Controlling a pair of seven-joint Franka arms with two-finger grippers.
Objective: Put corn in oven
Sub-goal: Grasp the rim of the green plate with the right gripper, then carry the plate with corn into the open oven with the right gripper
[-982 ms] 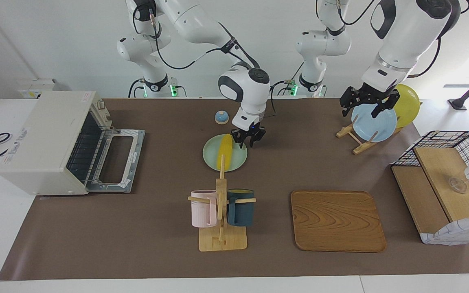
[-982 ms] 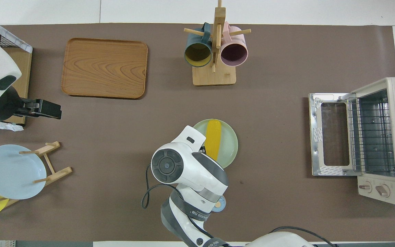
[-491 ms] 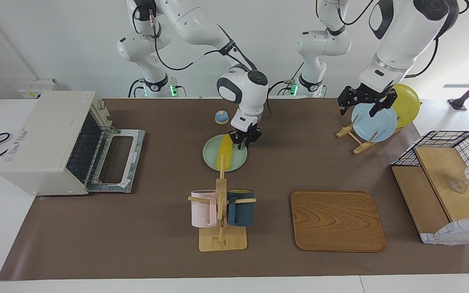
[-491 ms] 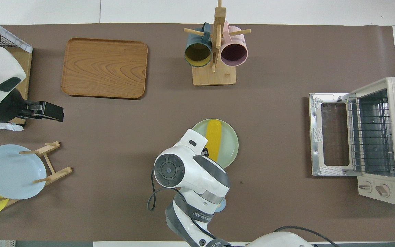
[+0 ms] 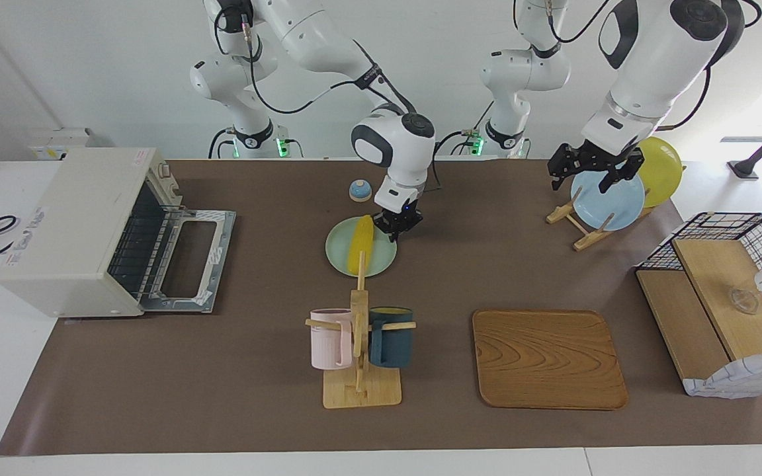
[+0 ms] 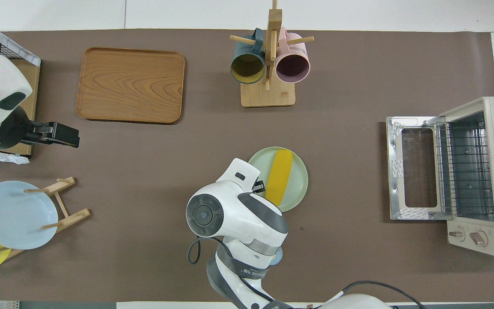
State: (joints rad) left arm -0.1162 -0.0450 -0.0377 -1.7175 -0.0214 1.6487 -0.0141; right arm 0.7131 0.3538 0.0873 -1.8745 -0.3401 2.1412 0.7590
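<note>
The yellow corn lies on a pale green plate mid-table; in the overhead view the corn lies slightly slanted on that plate. My right gripper is down at the plate's rim, beside the corn's end nearer the robots, and looks shut on the rim. The off-white oven stands at the right arm's end with its door folded down open and the wire rack showing. My left gripper waits open and empty over the table between the plate rack and the tray.
A small blue dome sits near the robots. A mug rack with a pink and a dark blue mug stands farther out than the green plate. Also here are a wooden tray, a plate rack with a blue and a yellow plate, and a wire basket.
The right gripper stayed low at the green plate's rim and narrowed. The plate slid a little toward the oven and the corn turned slightly on it. The left gripper barely moved.
</note>
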